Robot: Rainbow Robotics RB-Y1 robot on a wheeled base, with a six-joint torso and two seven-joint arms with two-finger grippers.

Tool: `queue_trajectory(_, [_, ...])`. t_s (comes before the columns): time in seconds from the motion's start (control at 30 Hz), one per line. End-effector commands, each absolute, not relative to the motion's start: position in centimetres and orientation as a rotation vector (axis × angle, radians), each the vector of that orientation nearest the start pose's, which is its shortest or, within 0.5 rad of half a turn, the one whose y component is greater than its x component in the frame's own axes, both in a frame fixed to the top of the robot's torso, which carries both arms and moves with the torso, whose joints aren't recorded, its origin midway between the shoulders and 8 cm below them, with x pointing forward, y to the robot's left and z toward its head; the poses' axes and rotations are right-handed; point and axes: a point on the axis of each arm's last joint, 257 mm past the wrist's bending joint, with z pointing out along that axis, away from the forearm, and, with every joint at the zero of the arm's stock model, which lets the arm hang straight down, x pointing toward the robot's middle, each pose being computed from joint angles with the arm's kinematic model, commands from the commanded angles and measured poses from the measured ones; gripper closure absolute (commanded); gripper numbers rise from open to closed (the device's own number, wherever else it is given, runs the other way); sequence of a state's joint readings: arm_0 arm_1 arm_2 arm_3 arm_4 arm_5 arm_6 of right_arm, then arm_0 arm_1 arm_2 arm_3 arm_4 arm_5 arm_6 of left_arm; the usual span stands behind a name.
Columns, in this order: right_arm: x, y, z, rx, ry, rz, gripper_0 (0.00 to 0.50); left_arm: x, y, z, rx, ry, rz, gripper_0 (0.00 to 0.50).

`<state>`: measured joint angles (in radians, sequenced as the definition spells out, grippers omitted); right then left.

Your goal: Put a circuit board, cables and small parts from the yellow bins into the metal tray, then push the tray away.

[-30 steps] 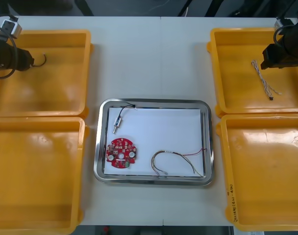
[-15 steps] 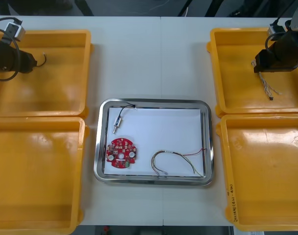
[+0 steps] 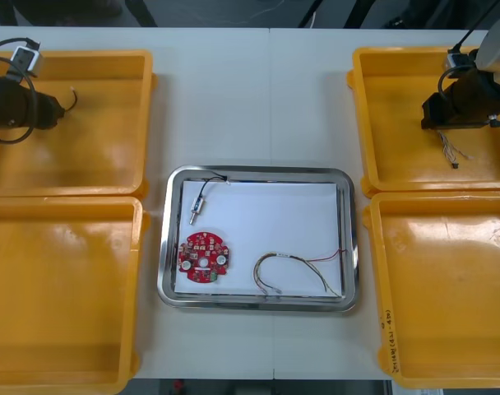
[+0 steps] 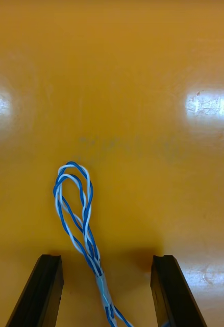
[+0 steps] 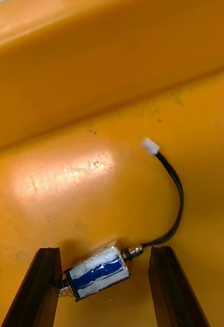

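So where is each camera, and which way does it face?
Front view: overhead, looking steeply down at the metal tray and yellow bins; both arms show.
Right wrist view: on that wrist, facing bin floor; right gripper open around the twisted blue and white cable.
Left wrist view: likewise; left gripper open around a small metal part.
Front and right wrist share that cable.

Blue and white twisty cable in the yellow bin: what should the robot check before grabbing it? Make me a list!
1. Right hand open: ok, its fingers stand apart.
2. Twisted blue and white cable between those fingers: ok.
3. Cable gripped: not ok, neither finger touches it.
4. Room in the shiny rectangular metal tray: ok, its white middle is bare.
5. Left hand out of the way: ok, in the far left yellow plastic bin, open around a small blue-banded metal part.
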<state>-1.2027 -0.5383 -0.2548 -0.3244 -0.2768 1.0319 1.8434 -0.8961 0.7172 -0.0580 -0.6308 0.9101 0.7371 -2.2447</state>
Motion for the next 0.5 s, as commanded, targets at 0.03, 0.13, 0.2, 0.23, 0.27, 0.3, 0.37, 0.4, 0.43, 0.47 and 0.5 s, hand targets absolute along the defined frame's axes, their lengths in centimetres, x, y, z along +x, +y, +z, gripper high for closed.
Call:
queue_trajectory(0.03, [67.4, -36.5, -16.2, -0.036, 2.477, -0.040, 0.000, 67.3, 44.7, -17.2, 0.442, 2.156, 0.247, 0.000])
queue_trajectory(0.13, [67.4, -36.4, -16.7, -0.033, 2.478, -0.038, 0.000, 67.3, 44.6, -17.2, 0.441, 2.154, 0.246, 0.000])
queue_trajectory(0.2, [67.3, -36.5, -17.1, -0.031, 2.479, -0.042, 0.000, 67.3, 44.7, -17.2, 0.440, 2.155, 0.245, 0.074])
queue_trajectory(0.23, [67.3, -36.5, -17.1, -0.033, 2.477, -0.044, 0.000, 67.3, 44.7, -17.2, 0.442, 2.154, 0.247, 0.280])
queue_trajectory(0.27, [67.3, -36.5, -17.1, -0.034, 2.479, -0.042, 0.000, 67.3, 44.7, -17.2, 0.442, 2.154, 0.247, 0.455])
queue_trajectory(0.3, [67.2, -36.5, -17.2, -0.038, 2.483, -0.047, 0.000, 67.3, 44.7, -17.2, 0.443, 2.155, 0.246, 0.500])
queue_trajectory(0.37, [67.1, -36.7, -17.4, -0.038, 2.488, -0.051, 0.000, 67.3, 44.7, -17.2, 0.443, 2.154, 0.246, 0.500])
queue_trajectory(0.4, [67.0, -36.8, -17.4, -0.036, 2.490, -0.051, 0.000, 67.3, 44.7, -17.2, 0.443, 2.154, 0.246, 0.500])
queue_trajectory(0.43, [67.0, -36.8, -17.5, -0.035, 2.492, -0.050, 0.000, 67.3, 44.7, -17.2, 0.443, 2.154, 0.246, 0.500])
queue_trajectory(0.47, [66.9, -36.9, -17.5, -0.035, 2.493, -0.052, 0.000, 67.3, 44.7, -17.2, 0.444, 2.155, 0.247, 0.500])
queue_trajectory(0.5, [66.8, -37.0, -17.6, -0.033, 2.499, -0.051, 0.000, 67.3, 44.7, -17.2, 0.443, 2.154, 0.246, 0.500])
